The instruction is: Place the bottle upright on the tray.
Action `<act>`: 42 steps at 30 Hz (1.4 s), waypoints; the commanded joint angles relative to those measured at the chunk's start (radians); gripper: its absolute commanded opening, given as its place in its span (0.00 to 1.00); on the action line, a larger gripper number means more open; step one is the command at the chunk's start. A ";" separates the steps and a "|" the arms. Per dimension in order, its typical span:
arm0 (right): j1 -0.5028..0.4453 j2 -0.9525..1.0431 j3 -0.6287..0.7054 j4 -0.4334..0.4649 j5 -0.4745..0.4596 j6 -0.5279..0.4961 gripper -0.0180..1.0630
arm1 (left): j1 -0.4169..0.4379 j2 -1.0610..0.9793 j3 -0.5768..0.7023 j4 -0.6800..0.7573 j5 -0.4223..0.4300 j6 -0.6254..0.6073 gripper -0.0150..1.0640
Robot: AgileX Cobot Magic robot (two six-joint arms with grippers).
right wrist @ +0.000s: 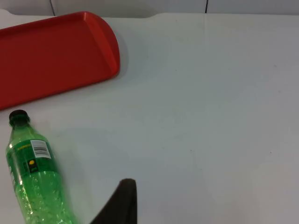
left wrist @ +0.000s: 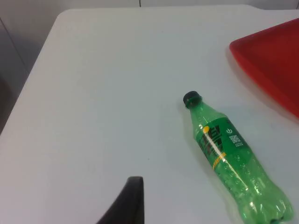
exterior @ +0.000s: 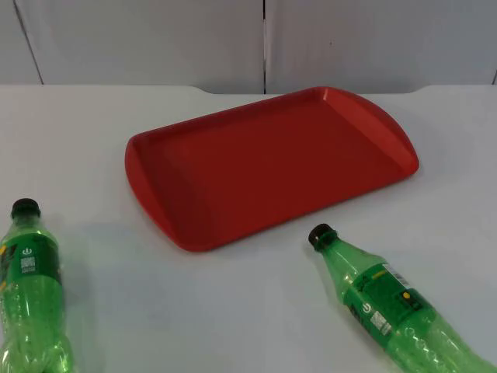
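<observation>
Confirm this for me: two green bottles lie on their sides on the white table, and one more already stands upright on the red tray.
Not right. The red tray holds nothing; the top view shows its whole surface bare. The rest stands: one green bottle lies on its side at the table's left, the other green bottle on its side at the right, both on the white table.

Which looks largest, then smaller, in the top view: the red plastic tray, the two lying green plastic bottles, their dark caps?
1. Red plastic tray.
2. Left green plastic bottle and right green plastic bottle: alike, both cut off by the picture's edge, so unranked.
3. Dark caps: alike, smallest.
</observation>
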 commanded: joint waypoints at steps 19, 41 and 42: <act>-0.006 -0.003 0.001 0.004 -0.004 -0.001 0.96 | 0.003 0.039 -0.115 -0.014 0.029 -0.047 0.99; -0.006 -0.003 0.001 0.004 -0.004 -0.001 0.96 | 0.003 0.375 -0.178 -0.104 0.065 -0.054 0.99; -0.006 -0.003 0.001 0.004 -0.004 -0.001 0.96 | 0.003 0.394 -0.178 -0.110 0.064 -0.044 0.99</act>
